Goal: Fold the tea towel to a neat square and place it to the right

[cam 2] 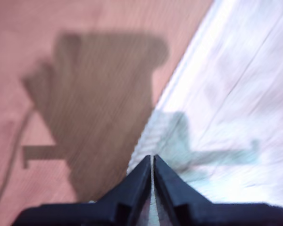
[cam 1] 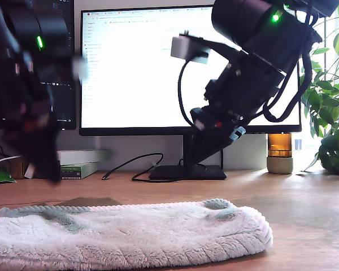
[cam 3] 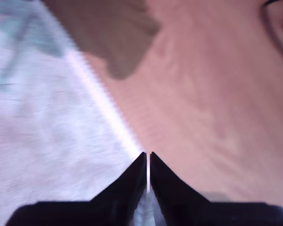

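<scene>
The tea towel (cam 1: pixel 124 234) is lying flat on the surface (cam 1: pixel 305 197), in front of the monitor (cam 1: pixel 158 68). The monitor's stand (cam 1: pixel 187 171) is sitting behind the towel, with a cable (cam 1: pixel 133 164) trailing beside it. A stack of books (cam 1: pixel 79 164) is resting toward the exterior view's left of the stand; a lamp (cam 1: pixel 279 152) and a plant (cam 1: pixel 330 113) are standing toward its right.

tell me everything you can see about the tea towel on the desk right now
The tea towel is a pale grey-white plush cloth with a deep fluffy pile and a thick ribbed corded hem along its far edge. It lies low and flat on the wooden desk, in front of the monitor, running off the exterior view's left edge and ending in a rounded corner towards that view's right. It looks doubled over, though that is not certain. Both wrist views show its hem just beyond shut jaws; neither gripper visibly holds it.
</scene>
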Controlling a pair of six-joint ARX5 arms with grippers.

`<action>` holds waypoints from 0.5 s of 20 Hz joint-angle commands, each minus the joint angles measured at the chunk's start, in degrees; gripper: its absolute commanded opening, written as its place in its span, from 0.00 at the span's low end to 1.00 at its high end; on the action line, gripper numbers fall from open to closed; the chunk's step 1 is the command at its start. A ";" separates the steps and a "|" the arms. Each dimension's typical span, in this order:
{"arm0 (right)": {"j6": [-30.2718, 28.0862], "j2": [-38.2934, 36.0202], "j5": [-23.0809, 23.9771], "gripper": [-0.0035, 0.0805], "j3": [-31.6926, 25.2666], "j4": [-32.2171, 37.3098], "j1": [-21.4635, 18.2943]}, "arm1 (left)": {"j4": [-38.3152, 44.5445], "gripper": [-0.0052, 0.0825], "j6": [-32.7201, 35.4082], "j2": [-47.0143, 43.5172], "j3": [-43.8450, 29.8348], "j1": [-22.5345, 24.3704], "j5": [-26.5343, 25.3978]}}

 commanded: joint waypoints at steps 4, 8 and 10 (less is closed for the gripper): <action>1.77 -3.65 -2.49 0.03 -0.48 -5.75 -0.04 | 0.02 0.04 -3.19 -6.71 -0.22 -2.54 1.81; 3.21 -9.60 -3.96 0.03 -0.57 -10.23 0.00 | 0.55 0.04 -4.66 -10.14 -2.89 -4.66 2.38; 4.02 -12.70 -4.11 0.03 -0.96 -12.24 0.04 | 1.79 0.04 -6.58 -12.48 -5.46 -5.38 2.25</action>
